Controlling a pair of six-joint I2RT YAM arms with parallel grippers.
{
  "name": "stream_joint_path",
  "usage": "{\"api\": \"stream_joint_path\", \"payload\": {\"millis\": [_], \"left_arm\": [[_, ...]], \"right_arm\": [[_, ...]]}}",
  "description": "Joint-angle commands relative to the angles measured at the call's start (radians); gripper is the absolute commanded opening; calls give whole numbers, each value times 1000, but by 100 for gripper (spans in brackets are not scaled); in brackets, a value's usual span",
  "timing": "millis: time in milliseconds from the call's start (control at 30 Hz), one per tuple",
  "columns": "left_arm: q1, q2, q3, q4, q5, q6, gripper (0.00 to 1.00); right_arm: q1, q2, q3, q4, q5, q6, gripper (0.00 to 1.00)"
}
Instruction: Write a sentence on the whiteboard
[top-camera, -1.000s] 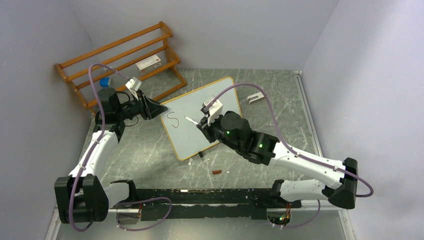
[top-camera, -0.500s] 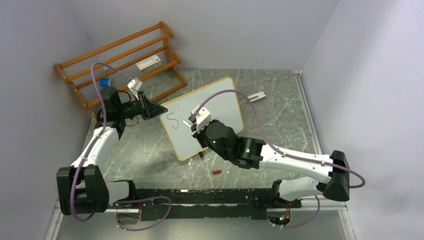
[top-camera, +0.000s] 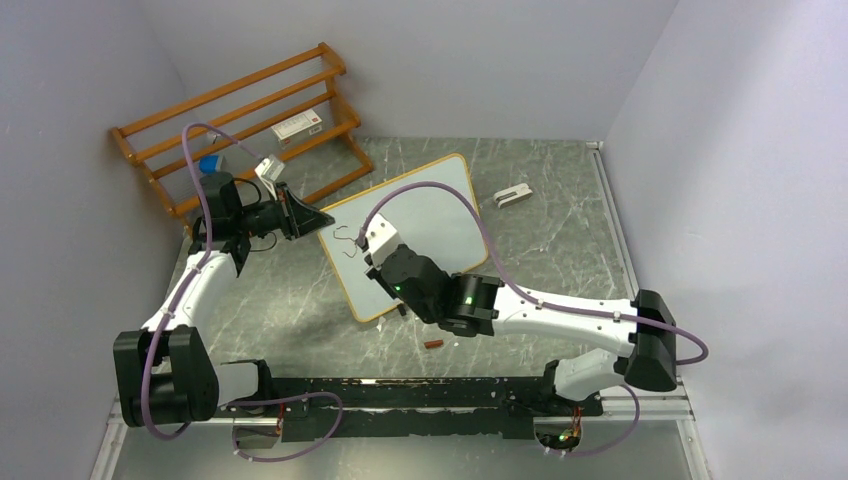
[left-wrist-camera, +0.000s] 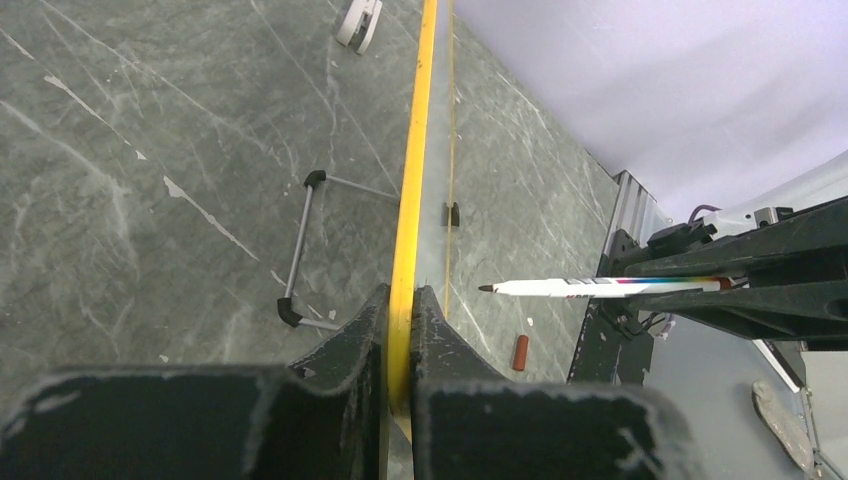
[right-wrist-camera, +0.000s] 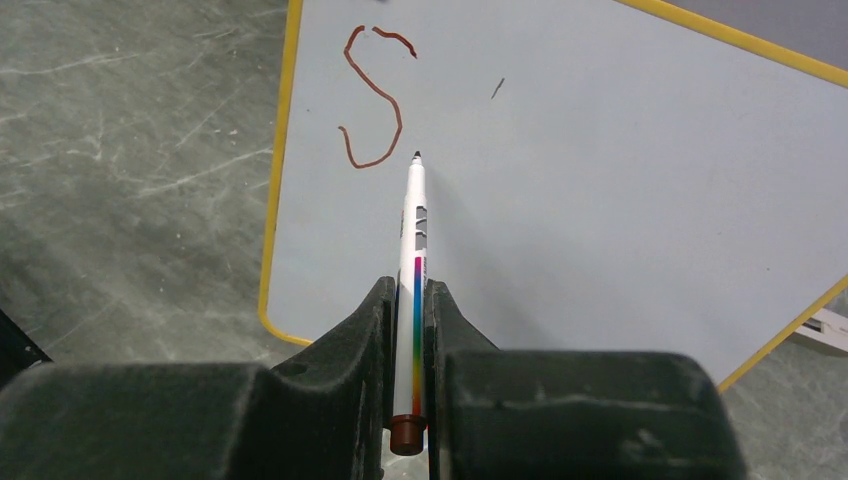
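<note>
The whiteboard (top-camera: 432, 212) stands tilted on the table, with a yellow-looking frame. My left gripper (top-camera: 314, 217) is shut on its left edge; the left wrist view shows the jaws (left-wrist-camera: 400, 300) clamped on the frame (left-wrist-camera: 411, 190). My right gripper (top-camera: 376, 258) is shut on a white marker (right-wrist-camera: 412, 235) with a rainbow stripe. Its tip sits just right of the foot of a brown-red "S" (right-wrist-camera: 372, 95), close to the board face (right-wrist-camera: 600, 170). The "S" and a small dash (right-wrist-camera: 497, 88) are the only marks of the sentence. The marker also shows in the left wrist view (left-wrist-camera: 600, 288).
An orange-brown wooden rack (top-camera: 240, 110) stands at the back left with a small box (top-camera: 298, 126) on it. A brown marker cap (top-camera: 433, 344) lies near the front of the board. A white clip (top-camera: 511, 196) lies right of the board. The board's wire stand (left-wrist-camera: 300, 250) sticks out behind it.
My right arm has moved a little left and down, bringing the marker closer to the "S". The left gripper has stayed on the board's edge.
</note>
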Motion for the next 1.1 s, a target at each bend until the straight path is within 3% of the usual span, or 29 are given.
{"api": "stream_joint_path", "payload": {"millis": [0,367,1067], "left_arm": [[16,1,4,-35,-59,98,5],[16,-20,3,-41,-74,98,5],[16,-20,5,-45,-81,94,5]], "right_arm": [[15,32,53,-6,51,11,0],[33,109,118,-36,143,21,0],[42,158,156,-25,153,26,0]]}}
